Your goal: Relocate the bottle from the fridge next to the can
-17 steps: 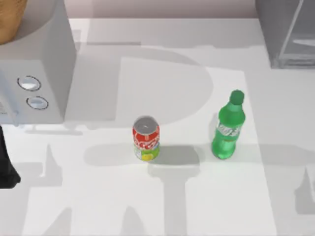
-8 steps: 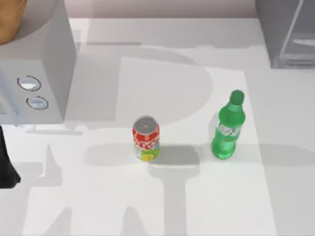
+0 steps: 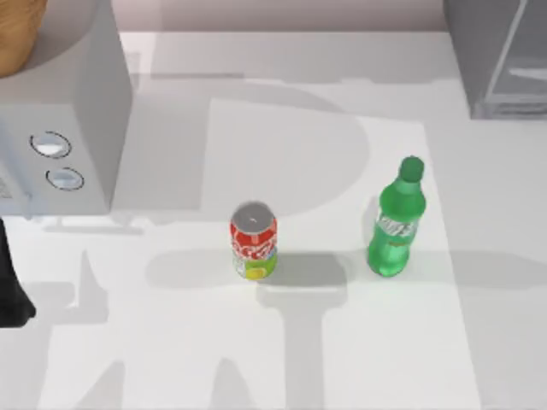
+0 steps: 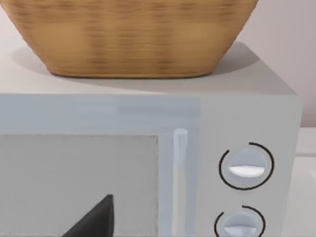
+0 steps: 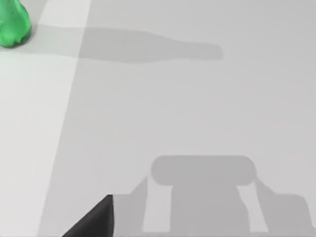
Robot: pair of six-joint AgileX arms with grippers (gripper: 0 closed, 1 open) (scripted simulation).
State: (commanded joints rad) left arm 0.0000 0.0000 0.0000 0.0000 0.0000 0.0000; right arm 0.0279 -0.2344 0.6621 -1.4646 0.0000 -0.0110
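Observation:
The green bottle stands upright on the white table, right of the red can, with a gap of about one can's height between them. No gripper touches either one. The grey fridge with its pale door panel sits at the back right corner. Part of my left arm is at the table's left edge, and a dark part of my left gripper faces the box with two dials. A dark part of my right gripper hangs over bare table, the bottle's base farther off.
A grey box with two round dials fills the back left, with a woven basket on top of it. Shadows of the arms lie across the front of the table.

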